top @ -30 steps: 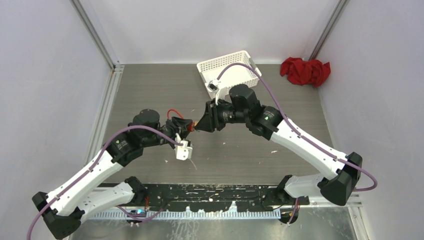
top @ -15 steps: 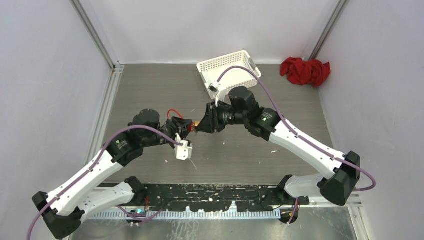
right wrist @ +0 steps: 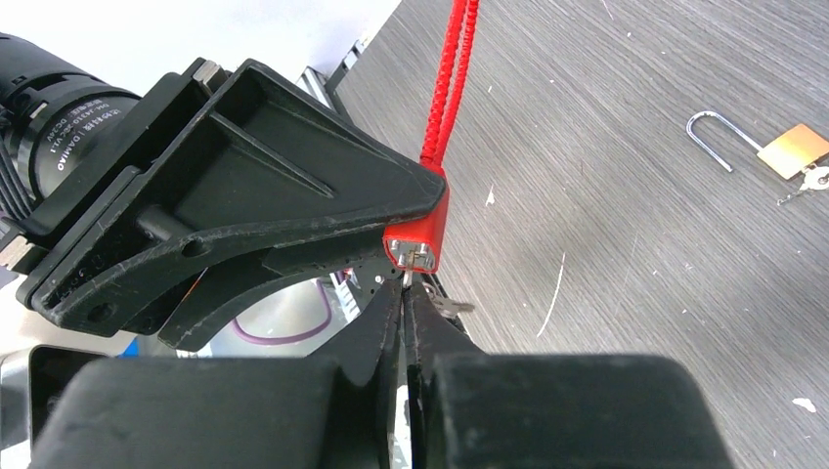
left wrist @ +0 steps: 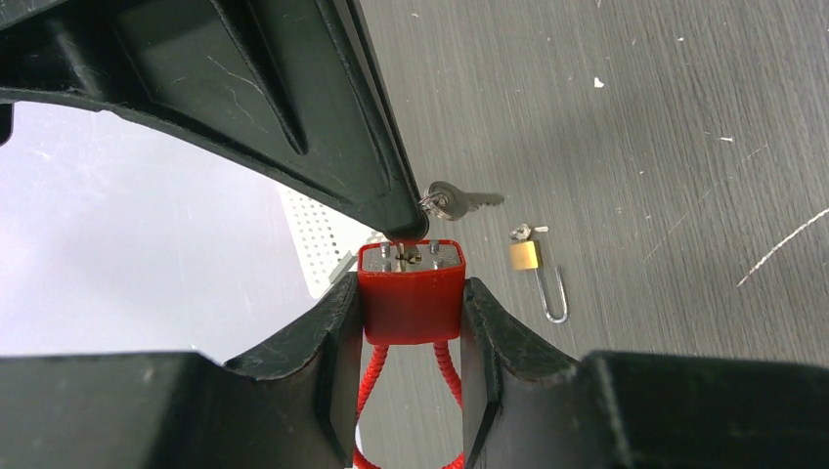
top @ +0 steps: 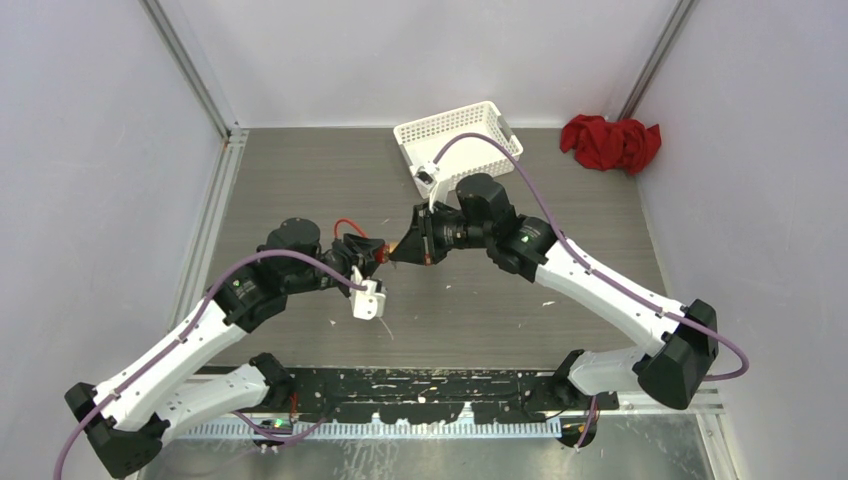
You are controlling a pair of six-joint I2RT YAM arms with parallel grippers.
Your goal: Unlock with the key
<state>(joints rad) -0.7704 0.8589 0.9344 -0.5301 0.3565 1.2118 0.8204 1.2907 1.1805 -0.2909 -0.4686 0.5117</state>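
Over the grey table [top: 300, 170], our left tool [left wrist: 411, 303] pinched the red padlock [left wrist: 411, 285], our right tool [right wrist: 404, 293] the key [right wrist: 408, 273] at its keyway; we judged a straight, coaxial twist best.

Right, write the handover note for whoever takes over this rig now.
Left claw: shut on the red lock, holding it off the table with the keyhole end facing the other arm.
Right claw: shut on the key, tip at the keyhole; a spare key dangles beside it.
A small brass lock lies apart on the table.
Done: lock and key gripped and brought together.
Left: seat the key fully (depth cannot be judged), turn it, free the cord.
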